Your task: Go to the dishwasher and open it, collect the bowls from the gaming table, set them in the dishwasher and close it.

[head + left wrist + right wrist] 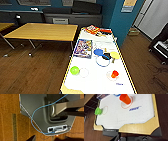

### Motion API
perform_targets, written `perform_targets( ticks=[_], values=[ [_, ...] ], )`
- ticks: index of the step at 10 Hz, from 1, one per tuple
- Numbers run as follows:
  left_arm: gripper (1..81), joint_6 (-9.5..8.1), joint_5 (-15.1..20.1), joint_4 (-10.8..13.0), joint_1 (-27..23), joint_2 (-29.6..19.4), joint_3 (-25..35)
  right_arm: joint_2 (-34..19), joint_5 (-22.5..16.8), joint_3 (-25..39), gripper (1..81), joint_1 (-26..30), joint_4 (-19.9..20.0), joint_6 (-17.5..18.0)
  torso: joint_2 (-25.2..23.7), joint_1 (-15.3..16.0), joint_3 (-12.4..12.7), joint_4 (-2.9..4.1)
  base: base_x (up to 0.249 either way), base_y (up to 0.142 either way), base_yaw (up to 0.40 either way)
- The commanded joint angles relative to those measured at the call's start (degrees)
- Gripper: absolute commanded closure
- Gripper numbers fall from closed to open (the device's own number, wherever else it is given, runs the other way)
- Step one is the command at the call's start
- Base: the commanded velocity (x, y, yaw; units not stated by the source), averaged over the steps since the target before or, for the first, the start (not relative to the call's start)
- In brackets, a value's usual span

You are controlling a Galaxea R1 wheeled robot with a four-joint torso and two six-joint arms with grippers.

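The gaming table point(100, 83) is a long white-topped table running away from me in the head view, and its near end point(134, 119) shows in the right wrist view. On it lie a colourful board game box point(83, 48), a green bowl point(74, 70) point(98, 111) near the left edge, and a blue bowl point(98, 52). A printed blue circle and a pale yellowish bowl point(115, 55) sit further along. The dishwasher is out of view. The left wrist view looks down on my own grey base point(37, 105) and the wooden floor.
An orange cup point(114, 74) point(125, 99) stands on the white top near its right edge. A yellow-topped table point(42, 31) stands to the left, with dark cabinets behind it. A teal wall corner point(122, 25) is right of the table, and wooden floor runs along both sides.
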Motion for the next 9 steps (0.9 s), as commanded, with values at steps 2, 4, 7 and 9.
perform_targets(
  ticks=[2, 4, 7, 9],
  values=[
    [1.0, -0.24, 3.60, -0.29, 0.22, 0.12, 0.18, -4.13, -7.56, -5.01, 1.0, 12.68, 2.51, 0.11, 0.02, 0.00, 0.09, 0.00, 0.000, 0.000, 0.000],
    [1.0, -0.24, 3.60, -0.37, 0.14, 0.38, -0.07, -1.60, -9.13, -7.63, 1.0, 17.71, 2.52, 0.89, 0.02, 0.00, 0.15, 0.00, 0.000, 0.000, 0.000],
    [1.0, -0.24, 3.69, -0.46, 0.14, 0.21, -0.08, 3.78, -12.31, -12.83, 1.0, 21.84, 2.51, 3.10, 0.02, 0.00, 0.13, 0.00, 0.000, 0.000, 0.000],
    [1.0, -0.33, 3.69, -0.46, 0.22, 0.38, -0.08, 7.56, -13.27, -16.87, 1.0, 22.99, 2.43, 5.03, 0.02, 0.00, 0.13, 0.00, 0.000, 0.000, 0.000]
  ],
)
